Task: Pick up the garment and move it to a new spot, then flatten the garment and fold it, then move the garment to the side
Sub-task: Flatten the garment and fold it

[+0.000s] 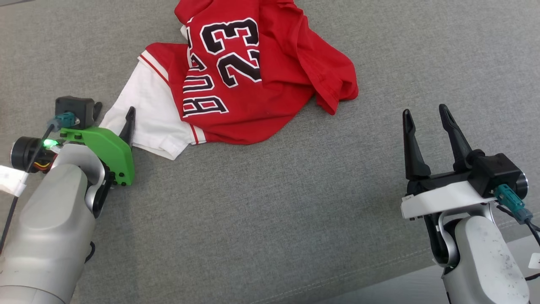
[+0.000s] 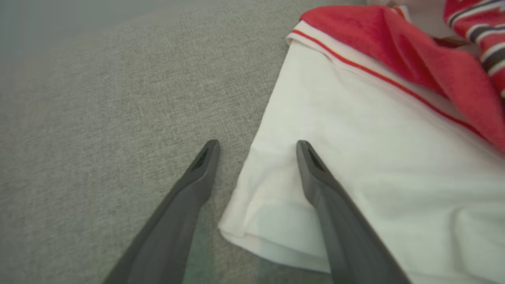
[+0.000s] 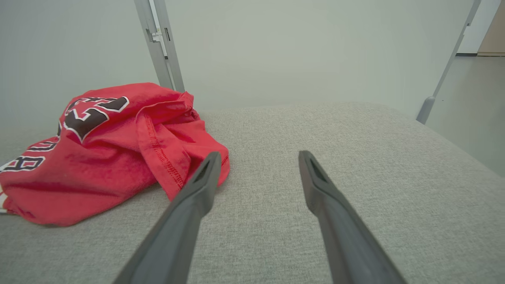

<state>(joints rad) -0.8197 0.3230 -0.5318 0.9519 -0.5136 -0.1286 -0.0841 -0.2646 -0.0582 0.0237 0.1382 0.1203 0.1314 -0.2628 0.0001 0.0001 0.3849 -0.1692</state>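
Note:
The garment point(image 1: 253, 80) is a crumpled red jersey with "23" in black and white and a white sleeve point(image 1: 145, 114) spread toward the left. My left gripper point(image 1: 114, 109) is open at that sleeve's outer edge. In the left wrist view, one finger point(image 2: 331, 197) lies over the white sleeve point(image 2: 375, 157) and the other rests on bare grey cloth, so the left gripper point(image 2: 257, 142) straddles the sleeve's hem. My right gripper point(image 1: 424, 109) stands open to the right of the garment, apart from it. The right gripper point(image 3: 259, 154) holds nothing, and the garment point(image 3: 98, 157) sits to its left.
Everything rests on a grey fabric-covered surface point(image 1: 270, 202). Its front edge point(image 1: 405, 270) runs across the lower right of the head view. Beyond the far side rise two metal frame posts point(image 3: 159, 43) point(image 3: 446, 67) before a pale wall.

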